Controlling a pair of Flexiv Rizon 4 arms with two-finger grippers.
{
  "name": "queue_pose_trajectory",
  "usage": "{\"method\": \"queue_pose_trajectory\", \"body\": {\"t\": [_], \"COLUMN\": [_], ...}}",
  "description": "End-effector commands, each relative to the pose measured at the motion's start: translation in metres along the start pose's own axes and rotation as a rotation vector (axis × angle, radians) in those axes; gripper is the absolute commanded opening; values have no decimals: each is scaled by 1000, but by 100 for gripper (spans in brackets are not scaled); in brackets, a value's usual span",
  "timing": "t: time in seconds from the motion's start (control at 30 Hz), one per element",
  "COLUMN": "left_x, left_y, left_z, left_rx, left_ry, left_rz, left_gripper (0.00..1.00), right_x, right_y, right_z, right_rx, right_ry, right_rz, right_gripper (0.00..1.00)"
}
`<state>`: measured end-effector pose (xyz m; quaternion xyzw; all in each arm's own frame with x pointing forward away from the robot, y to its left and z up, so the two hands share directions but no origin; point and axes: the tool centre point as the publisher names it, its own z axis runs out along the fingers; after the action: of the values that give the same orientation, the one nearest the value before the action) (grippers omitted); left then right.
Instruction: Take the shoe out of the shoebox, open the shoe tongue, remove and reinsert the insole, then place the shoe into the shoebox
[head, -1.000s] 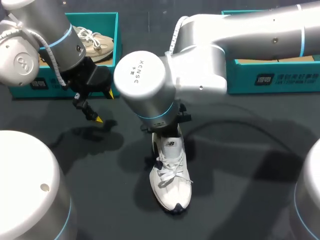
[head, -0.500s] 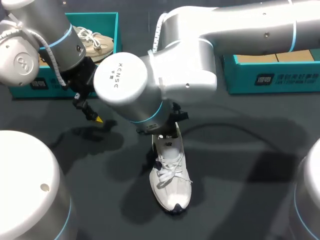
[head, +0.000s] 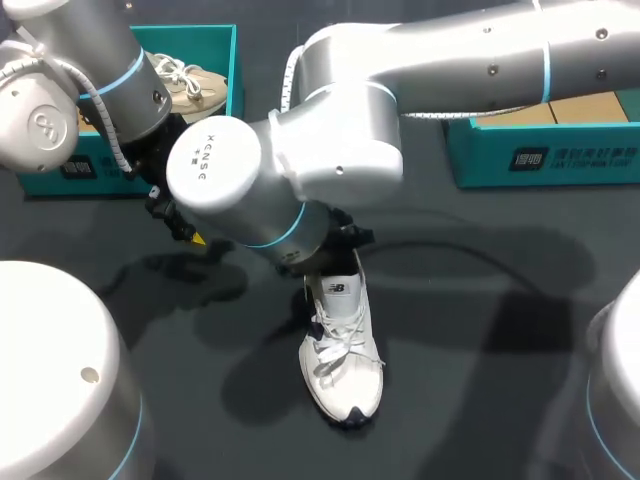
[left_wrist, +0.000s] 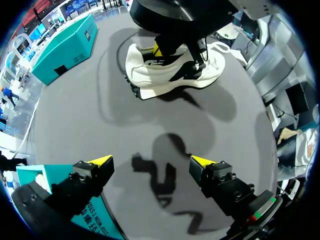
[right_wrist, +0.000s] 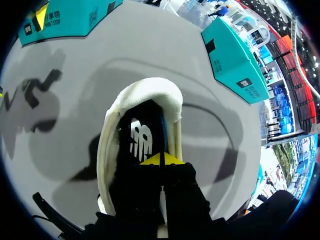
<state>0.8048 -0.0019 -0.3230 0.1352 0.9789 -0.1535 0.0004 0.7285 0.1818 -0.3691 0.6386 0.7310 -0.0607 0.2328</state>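
Pressing tip to tip, the yellow fingertips of the right gripper (right_wrist: 161, 159) are clenched just inside the mouth of the white lace-up trainer (head: 343, 360), at the tongue end of the opening; whether anything thin is caught between them cannot be told, though a narrow blue line runs ahead from the seam where they meet; ahead of the tips lies the black insole (right_wrist: 140, 137) with its white mark, ringed by the padded white heel collar.

The trainer stands sole down on the dark grey tabletop (head: 480, 390), outside any box, its toe toward the robot and its laces tied; in the head view the big silver joint of the right arm (head: 290, 170) covers the heel and hides the gripper itself, so only the tongue and forefoot show; in the left wrist view the black body of that gripper blocks the opening too.

The left gripper (left_wrist: 151, 161) hangs released, fingers spread wide over bare tabletop with nothing between them; it is well apart from the trainer and just beside the front wall of the teal cardboard shoebox (head: 233, 70) at the back left; a beige laced shoe (head: 190, 82) lies inside that box; a second teal box (head: 545, 155) stands at the back right, partly behind the right arm's long silver link.
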Motion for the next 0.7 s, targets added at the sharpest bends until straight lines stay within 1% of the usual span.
{"method": "queue_pose_trajectory", "body": {"t": [0.03, 0.13, 0.2, 0.3, 0.4, 0.5, 0.57, 0.7], "left_x": [0, 0, 0, 0, 0, 0, 0, 0], "left_y": [0, 0, 0, 0, 0, 0, 0, 0], "left_z": [0, 0, 0, 0, 0, 0, 0, 0], "left_rx": [-3, -3, -3, -3, -3, -3, -3, -3], "left_ry": [0, 0, 0, 0, 0, 0, 0, 0], "left_rz": [1, 1, 1, 1, 1, 1, 1, 1], "left_gripper": [100, 100, 100, 100, 100, 100, 100, 100], "right_x": [12, 16, 18, 12, 5, 3, 1, 0], "right_y": [-6, -8, -9, -9, -8, -6, -3, 0], "right_z": [14, 20, 18, 0, -21, -30, -31, -20], "right_rx": [14, 30, 30, -23, -86, -118, -118, -94], "right_ry": [2, 39, 45, 55, 38, 7, -25, -54], "right_rz": [220, 224, 223, 244, 260, 265, 268, 275], "right_gripper": [0, 0, 0, 0, 0, 0, 0, 0]}}
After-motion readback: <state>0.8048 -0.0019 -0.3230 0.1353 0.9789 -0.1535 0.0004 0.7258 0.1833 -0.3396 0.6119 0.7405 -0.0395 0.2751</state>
